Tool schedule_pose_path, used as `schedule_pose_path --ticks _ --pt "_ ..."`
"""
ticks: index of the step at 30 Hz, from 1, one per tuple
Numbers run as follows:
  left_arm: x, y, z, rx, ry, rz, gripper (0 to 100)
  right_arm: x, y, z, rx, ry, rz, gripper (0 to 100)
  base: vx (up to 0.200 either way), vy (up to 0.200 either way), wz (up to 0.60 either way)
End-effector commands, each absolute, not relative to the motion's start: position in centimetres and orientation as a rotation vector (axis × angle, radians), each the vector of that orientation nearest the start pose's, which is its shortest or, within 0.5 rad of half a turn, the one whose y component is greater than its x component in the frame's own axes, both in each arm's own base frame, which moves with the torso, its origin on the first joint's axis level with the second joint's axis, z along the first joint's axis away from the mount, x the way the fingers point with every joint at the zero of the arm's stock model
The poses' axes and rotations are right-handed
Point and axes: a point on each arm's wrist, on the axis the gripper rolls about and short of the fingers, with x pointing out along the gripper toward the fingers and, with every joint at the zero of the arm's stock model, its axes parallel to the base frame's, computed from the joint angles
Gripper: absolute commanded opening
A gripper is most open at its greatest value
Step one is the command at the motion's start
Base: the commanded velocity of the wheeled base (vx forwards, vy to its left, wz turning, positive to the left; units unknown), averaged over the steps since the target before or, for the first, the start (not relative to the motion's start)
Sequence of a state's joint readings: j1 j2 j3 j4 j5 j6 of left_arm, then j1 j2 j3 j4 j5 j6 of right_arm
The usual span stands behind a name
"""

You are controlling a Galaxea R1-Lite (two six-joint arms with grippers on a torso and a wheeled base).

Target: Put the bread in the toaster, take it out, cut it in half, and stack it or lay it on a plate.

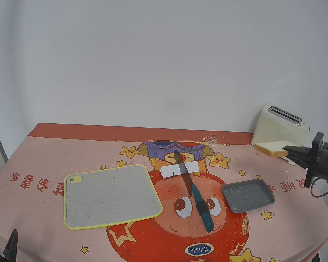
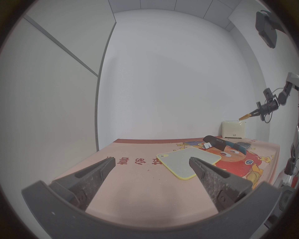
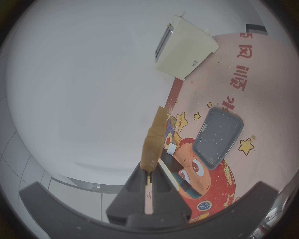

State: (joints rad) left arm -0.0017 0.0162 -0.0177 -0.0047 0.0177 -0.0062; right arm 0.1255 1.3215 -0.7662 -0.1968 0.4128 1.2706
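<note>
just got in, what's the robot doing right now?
The right gripper holds a bread slice by one edge, in the air near the toaster, not in a slot. The left gripper sits open and empty at the near left corner of the table. Cutting board, knife and grey plate lie on it.

Left gripper (image 2: 151,160), right gripper (image 1: 288,150): dark grey wedge fingers (image 2: 215,177) (speckled inside)

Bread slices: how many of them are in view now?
1. The bread slice is held in the right gripper, in the air near the toaster. Whether another sits inside the toaster slots cannot be seen.
</note>
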Motion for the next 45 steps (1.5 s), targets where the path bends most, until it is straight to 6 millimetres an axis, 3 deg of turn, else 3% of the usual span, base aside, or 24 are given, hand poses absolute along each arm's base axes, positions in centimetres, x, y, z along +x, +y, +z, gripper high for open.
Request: schedule_pose_path --ticks 1,4,7,8,9,11,15,25,38,45 --pt "-2.2 0.0 7.6 -0.006 0.000 0.017 100 18.7 3.3 27.8 1.223 0.494 0.348 0 0.000 0.000 0.00" --pt "-2.2 0.0 7.6 -0.006 0.000 0.017 100 18.8 3.1 27.1 1.034 0.472 0.360 0 0.000 0.000 0.00" --pt "-2.2 0.0 7.6 -0.006 0.000 0.015 100 18.9 2.4 25.6 0.633 0.393 0.343 0 0.000 0.000 0.00" --pt "-2.2 0.0 7.6 -0.006 0.000 0.017 100 18.9 2.4 25.4 0.593 0.388 0.341 0 0.000 0.000 0.00" --pt "-2.2 0.0 7.6 -0.008 0.001 0.017 100 18.7 2.2 24.5 0.366 0.366 0.340 0 0.000 0.000 0.00" --pt "-2.2 0.0 7.6 -0.006 0.000 0.017 100 18.2 2.1 23.0 0.082 0.356 0.374 0 0.000 0.000 0.00" --pt "-2.2 0.0 7.6 -0.006 0.001 0.017 100 17.0 1.7 22.8 -0.252 0.287 0.419 0 0.000 0.000 0.00" --pt "-2.2 0.0 7.6 -0.006 0.000 0.015 100 16.7 2.5 21.9 -0.327 0.290 0.480 0 0.000 0.000 0.00" --pt "-2.2 0.1 7.6 -0.009 0.000 0.021 100 17.9 2.6 22.5 -0.361 0.282 0.458 0 0.000 0.000 0.00" --pt "-2.2 0.1 7.6 -0.009 0.001 0.025 100 17.9 2.5 22.5 -0.360 0.284 0.449 0 0.000 -0.200 0.00"
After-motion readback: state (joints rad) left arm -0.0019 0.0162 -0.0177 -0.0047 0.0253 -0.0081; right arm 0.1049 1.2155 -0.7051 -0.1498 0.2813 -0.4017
